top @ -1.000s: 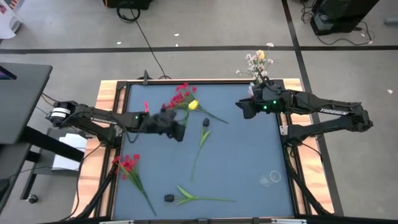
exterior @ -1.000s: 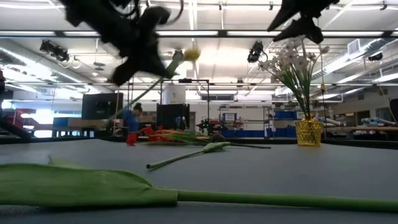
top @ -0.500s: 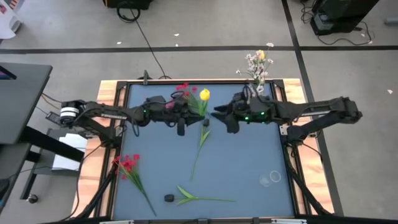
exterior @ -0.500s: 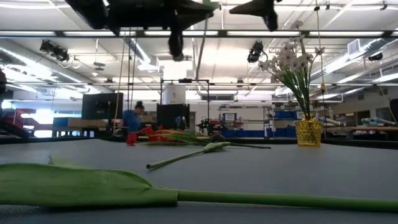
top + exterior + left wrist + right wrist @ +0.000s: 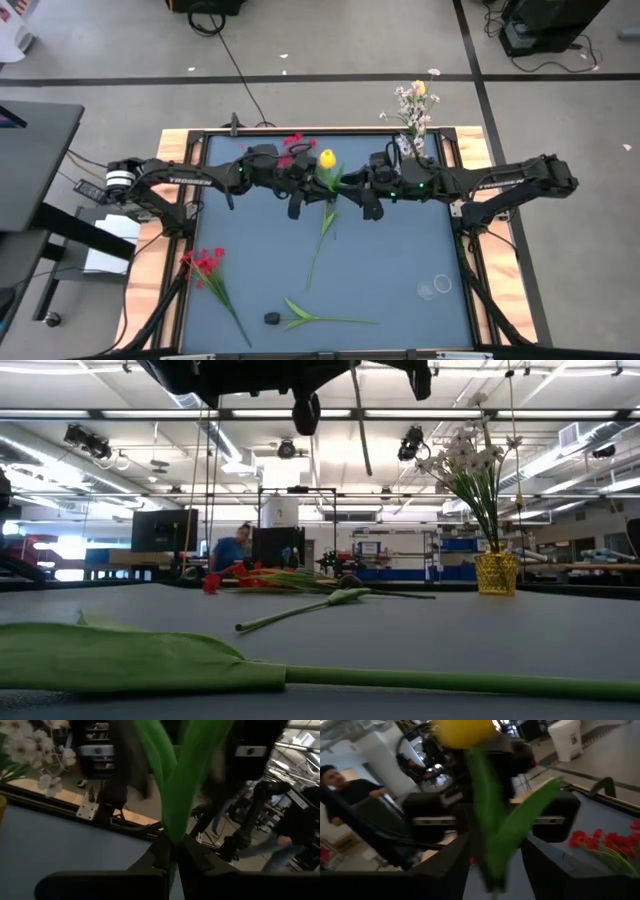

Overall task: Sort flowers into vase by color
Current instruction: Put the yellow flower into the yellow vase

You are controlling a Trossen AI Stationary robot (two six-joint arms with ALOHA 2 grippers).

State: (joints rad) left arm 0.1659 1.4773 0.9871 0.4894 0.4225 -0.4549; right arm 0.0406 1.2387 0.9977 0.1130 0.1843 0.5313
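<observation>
Two of my arms meet above the far middle of the blue table (image 5: 400, 250), holding one yellow tulip (image 5: 326, 159) between them. My left gripper (image 5: 303, 183) is clamped shut on the tulip's green stem, with the yellow bud pointing toward the far edge. My right gripper (image 5: 362, 190) faces it from the other side; in the right wrist view its fingers (image 5: 542, 865) stand parted on either side of the stem and leaf, and I cannot tell whether they touch it.

A gold vase (image 5: 418, 143) stands at the far right corner of the table, holding white blossom sprays (image 5: 411, 100). Red blossoms (image 5: 293, 142) lie just beyond my left gripper, near the far edge. A dark-headed bud (image 5: 330, 198) on a long stem lies at the table's centre, below both grippers. A second red cluster (image 5: 205, 262) lies by the left edge, and another dark bud with long leaves (image 5: 273, 318) lies along the near edge. A person (image 5: 347, 790) is in the room beyond.
</observation>
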